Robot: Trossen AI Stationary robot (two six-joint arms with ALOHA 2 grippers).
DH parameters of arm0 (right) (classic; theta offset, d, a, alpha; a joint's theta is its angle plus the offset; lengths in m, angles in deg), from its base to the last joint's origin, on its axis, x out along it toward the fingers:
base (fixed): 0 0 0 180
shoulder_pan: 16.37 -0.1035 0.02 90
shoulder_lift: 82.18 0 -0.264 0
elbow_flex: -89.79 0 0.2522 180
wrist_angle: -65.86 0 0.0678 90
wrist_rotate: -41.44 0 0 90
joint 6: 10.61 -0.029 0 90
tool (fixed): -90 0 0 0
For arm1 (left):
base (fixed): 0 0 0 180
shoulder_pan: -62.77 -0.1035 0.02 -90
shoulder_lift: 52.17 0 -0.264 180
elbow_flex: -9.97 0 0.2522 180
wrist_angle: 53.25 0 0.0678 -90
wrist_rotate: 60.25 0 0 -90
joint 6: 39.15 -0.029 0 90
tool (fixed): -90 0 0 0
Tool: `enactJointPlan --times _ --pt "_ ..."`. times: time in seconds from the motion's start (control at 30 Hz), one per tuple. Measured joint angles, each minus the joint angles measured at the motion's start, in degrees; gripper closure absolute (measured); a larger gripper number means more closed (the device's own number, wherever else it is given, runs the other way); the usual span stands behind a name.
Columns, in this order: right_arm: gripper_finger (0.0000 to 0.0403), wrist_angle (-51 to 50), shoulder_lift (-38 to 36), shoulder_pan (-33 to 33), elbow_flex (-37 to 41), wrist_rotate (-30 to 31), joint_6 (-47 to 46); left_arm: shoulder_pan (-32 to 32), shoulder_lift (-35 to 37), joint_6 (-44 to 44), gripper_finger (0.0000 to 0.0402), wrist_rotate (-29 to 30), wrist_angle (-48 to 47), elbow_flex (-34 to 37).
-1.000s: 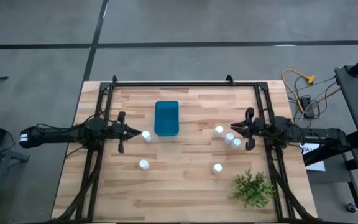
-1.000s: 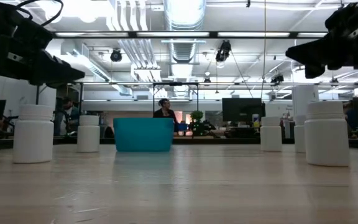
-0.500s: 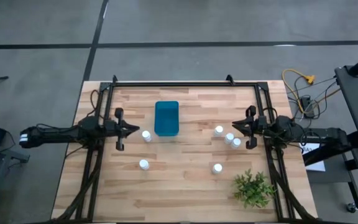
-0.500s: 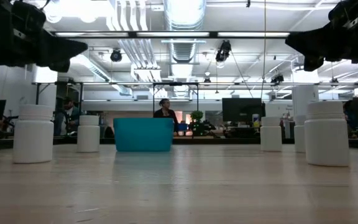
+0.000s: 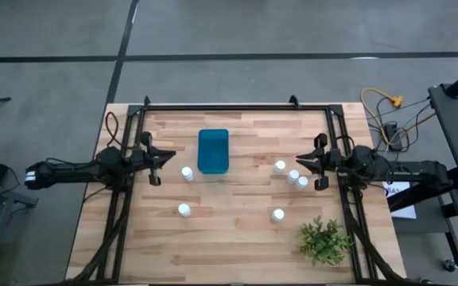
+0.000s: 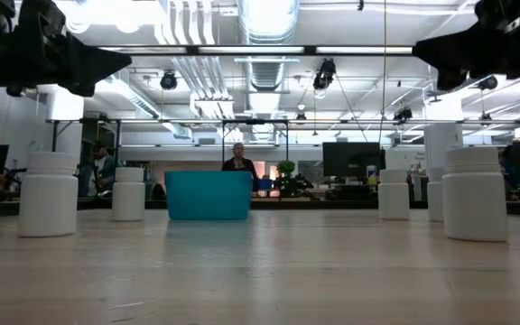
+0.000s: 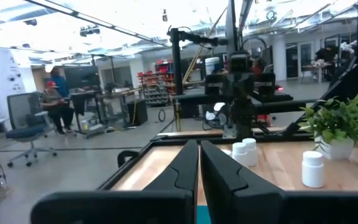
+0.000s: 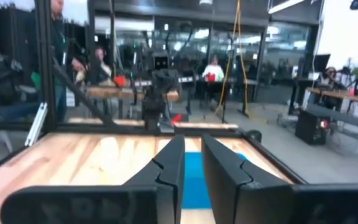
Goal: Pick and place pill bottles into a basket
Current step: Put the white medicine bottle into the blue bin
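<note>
Since a second ago my left gripper (image 5: 159, 156) has risen; it is still near the pill bottle (image 5: 187, 173) beside the blue basket (image 5: 213, 151), fingers pressed together and empty. From above, my right gripper (image 5: 302, 166) hovers at the cluster of three pill bottles (image 5: 293, 176) on the right, with its fingers only a sliver apart and nothing between them. Two more bottles stand on the near half of the table, one left (image 5: 184, 210) and one right (image 5: 277, 214), close to the green plant (image 5: 324, 241).

At table height, the basket (image 6: 208, 195) stands empty-looking behind bottles on both sides, with both arms dark shapes high above.

My left wrist camera shows its fingers (image 7: 185, 168) touching, pointed across at the far arm and the plant (image 7: 340, 121).

My right wrist camera shows its fingers (image 8: 173, 165) with a narrow gap, aimed at the basket (image 8: 194, 177).
</note>
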Motion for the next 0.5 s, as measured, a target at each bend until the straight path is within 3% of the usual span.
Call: enactJointPlan --times 0.23,0.5 --pt "0.0313 -27.35 7.39 -0.02 -18.08 0.02 3.67 0.0 0.11 -1.44 0.0401 0.25 0.09 -1.02" --pt "0.026 -51.82 18.99 -0.02 -34.9 0.5 6.25 0.0 0.11 -1.55 0.0401 0.47 -0.04 -1.61"
